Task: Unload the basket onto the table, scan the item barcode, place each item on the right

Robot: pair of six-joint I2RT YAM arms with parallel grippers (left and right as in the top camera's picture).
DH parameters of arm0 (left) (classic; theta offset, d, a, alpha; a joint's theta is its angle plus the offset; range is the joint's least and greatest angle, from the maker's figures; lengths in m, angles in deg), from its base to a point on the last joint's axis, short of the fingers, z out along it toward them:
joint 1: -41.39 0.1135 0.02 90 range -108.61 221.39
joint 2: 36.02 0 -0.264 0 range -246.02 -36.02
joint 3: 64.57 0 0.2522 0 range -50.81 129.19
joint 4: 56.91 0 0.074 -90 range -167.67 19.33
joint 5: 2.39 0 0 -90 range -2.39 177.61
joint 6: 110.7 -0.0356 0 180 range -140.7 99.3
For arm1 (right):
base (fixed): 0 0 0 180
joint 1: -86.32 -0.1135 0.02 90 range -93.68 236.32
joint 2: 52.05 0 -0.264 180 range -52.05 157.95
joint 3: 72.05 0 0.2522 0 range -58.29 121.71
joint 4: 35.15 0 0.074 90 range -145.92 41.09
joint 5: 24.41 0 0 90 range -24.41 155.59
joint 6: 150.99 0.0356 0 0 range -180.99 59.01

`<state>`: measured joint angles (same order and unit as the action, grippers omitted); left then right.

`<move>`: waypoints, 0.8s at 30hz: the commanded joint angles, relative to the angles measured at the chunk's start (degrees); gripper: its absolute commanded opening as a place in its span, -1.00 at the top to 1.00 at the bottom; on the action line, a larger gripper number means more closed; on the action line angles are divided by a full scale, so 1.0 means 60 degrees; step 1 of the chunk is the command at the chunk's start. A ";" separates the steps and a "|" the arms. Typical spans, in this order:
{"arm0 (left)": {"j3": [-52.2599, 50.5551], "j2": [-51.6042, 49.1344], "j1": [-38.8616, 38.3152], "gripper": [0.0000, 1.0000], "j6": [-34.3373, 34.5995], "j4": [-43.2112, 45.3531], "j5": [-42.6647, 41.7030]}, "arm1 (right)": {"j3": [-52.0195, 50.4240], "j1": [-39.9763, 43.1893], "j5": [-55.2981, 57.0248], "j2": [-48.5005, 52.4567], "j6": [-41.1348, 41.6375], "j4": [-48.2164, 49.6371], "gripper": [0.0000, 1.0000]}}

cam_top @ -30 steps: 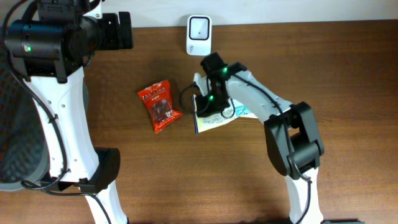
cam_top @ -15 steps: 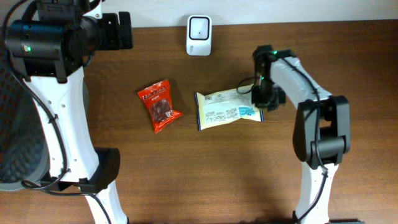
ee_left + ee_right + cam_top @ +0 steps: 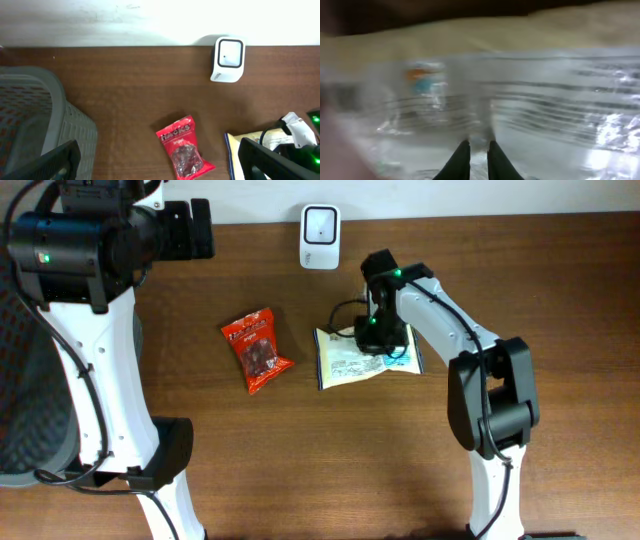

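Note:
A pale yellow snack packet (image 3: 345,363) lies flat mid-table, printed side up. My right gripper (image 3: 381,338) is down on its upper middle. In the right wrist view the packet's shiny film (image 3: 535,95) fills the frame, and the right gripper (image 3: 478,144) has its two dark fingers nearly together, pinching a raised crease of the film. The white barcode scanner (image 3: 320,237) stands at the table's back edge and also shows in the left wrist view (image 3: 228,59). My left gripper (image 3: 160,162) hangs high at the back left, wide open and holding nothing.
A red snack packet (image 3: 257,350) lies left of the yellow one, seen below the left gripper as the red packet (image 3: 185,152). A grey woven basket (image 3: 40,115) stands on the table's left side. The wall runs along the back edge.
The right gripper swung from the packet's left part out past its right end and back onto its upper middle. Its fingers came closer together. The left arm has not moved.

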<state>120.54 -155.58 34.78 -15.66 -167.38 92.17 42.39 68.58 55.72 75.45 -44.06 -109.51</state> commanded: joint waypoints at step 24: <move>0.0066 0.0091 0.0022 -0.98 0.0015 0.0000 0.0036 | -0.0138 -0.2273 -0.4237 0.0106 0.2218 0.4211 -0.86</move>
<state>120.54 -155.58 34.78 -15.66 -167.40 92.15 45.60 57.72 30.74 75.78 -38.77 -91.09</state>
